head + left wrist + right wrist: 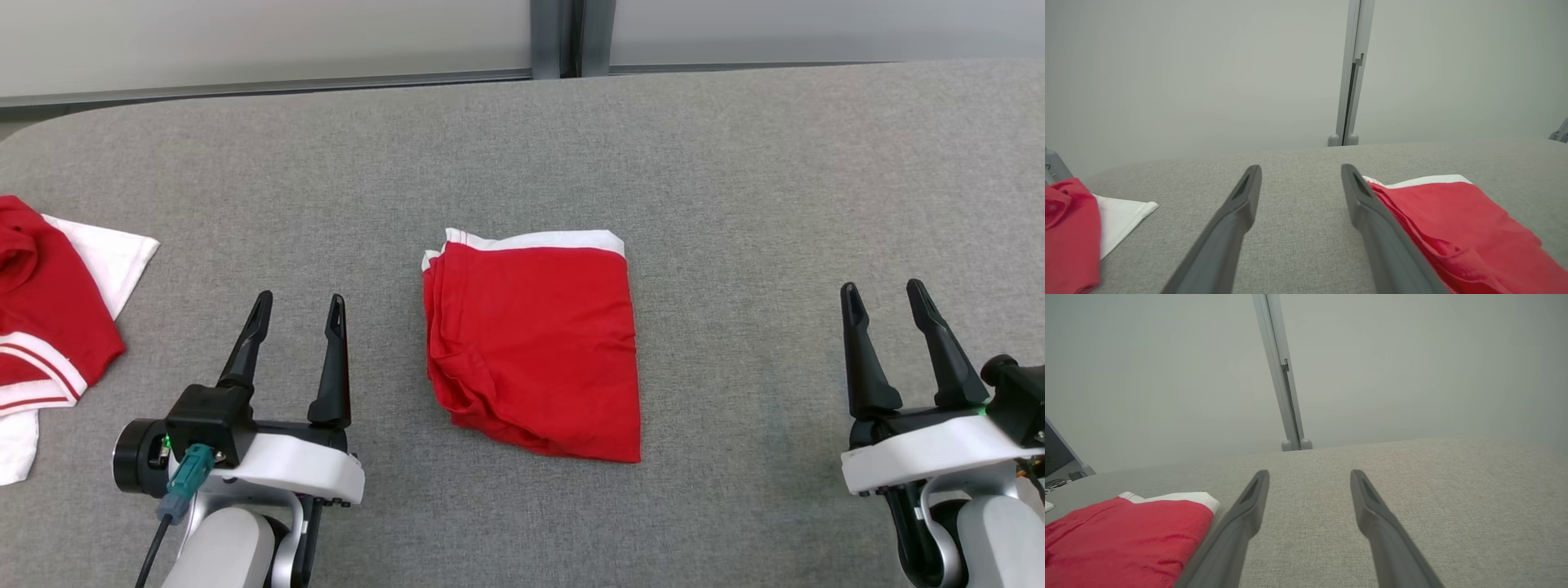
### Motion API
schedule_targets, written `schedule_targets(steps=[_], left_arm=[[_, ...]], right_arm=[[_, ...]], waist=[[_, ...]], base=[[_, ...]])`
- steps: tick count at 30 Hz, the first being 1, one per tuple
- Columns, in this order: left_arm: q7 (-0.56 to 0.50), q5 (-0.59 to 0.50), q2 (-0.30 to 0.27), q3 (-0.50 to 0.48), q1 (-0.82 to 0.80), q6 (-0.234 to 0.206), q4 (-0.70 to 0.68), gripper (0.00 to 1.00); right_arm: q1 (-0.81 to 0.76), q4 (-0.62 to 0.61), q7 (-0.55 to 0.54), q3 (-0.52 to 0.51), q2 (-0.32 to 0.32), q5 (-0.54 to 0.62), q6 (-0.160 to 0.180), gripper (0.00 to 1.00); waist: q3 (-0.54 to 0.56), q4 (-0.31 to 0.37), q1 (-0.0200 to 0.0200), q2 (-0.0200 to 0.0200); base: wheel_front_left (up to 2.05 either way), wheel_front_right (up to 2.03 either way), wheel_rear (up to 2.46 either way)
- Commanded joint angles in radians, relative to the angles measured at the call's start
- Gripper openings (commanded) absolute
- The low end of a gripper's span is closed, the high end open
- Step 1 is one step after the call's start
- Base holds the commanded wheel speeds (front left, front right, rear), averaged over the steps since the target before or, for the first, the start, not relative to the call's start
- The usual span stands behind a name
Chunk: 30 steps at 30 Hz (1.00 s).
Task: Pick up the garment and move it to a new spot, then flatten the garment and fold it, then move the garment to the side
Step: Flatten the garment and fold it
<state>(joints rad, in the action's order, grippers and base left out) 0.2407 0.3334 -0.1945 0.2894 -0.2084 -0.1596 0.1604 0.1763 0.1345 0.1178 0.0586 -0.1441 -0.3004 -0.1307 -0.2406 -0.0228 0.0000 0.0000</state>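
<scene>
The garment [531,343] lay folded, red with a white edge, at the centre of the frame on the table [735,163], and we saw our left gripper [300,298] at lower left and right gripper [882,286] at lower right, both spread wide, empty, clear of it.

You have the folded red cloth garment [531,343] lying in the middle of the grey fabric-covered table [735,163], between the left gripper [300,298] and the right gripper [882,286]. A rumpled red-and-white garment [49,327] lies at the table's left edge, well apart.
</scene>
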Motion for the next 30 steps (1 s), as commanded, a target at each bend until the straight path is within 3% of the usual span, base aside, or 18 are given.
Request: schedule_targets(steps=[1, 21, 22, 23, 30], left_arm=[[-0.003, -0.005, -0.006, -0.003, 0.007, -0.002, -0.006, 1.00], [-0.020, 0.002, -0.018, 0.017, 0.009, -0.017, -0.033, 1.00], [-0.020, 0.002, -0.018, 0.017, 0.005, -0.017, -0.033, 1.00], [-0.019, 0.003, -0.018, 0.018, 0.000, -0.016, -0.033, 1.00], [-0.012, 0.007, -0.005, 0.029, -0.031, -0.006, -0.021, 1.00]], right_arm=[[-0.009, -0.010, -0.005, -0.004, 0.000, 0.007, 0.000, 1.00], [-0.026, -0.072, -0.062, -0.009, 0.006, 0.064, 0.000, 0.97], [-0.019, -0.068, -0.065, -0.002, 0.008, 0.063, 0.000, 0.36], [-0.010, -0.063, -0.064, 0.009, 0.013, 0.058, 0.000, 0.00], [0.083, 0.025, -0.070, 0.198, 0.044, 0.020, 0.000, 0.00]], waist=[[0.002, 0.001, 0.0000, 0.0000], [-0.005, -0.004, 0.0000, 0.0000], [-0.009, -0.005, 0.0000, 0.0000], [-0.013, -0.008, 0.0000, 0.0000], [-0.040, -0.037, 0.0000, 0.0000]], base=[[0.00, 0.00, 0.00], [0.00, 0.00, 0.00], [0.00, 0.00, 0.00], [0.00, 0.00, 0.00], [0.00, 0.00, 0.00]])
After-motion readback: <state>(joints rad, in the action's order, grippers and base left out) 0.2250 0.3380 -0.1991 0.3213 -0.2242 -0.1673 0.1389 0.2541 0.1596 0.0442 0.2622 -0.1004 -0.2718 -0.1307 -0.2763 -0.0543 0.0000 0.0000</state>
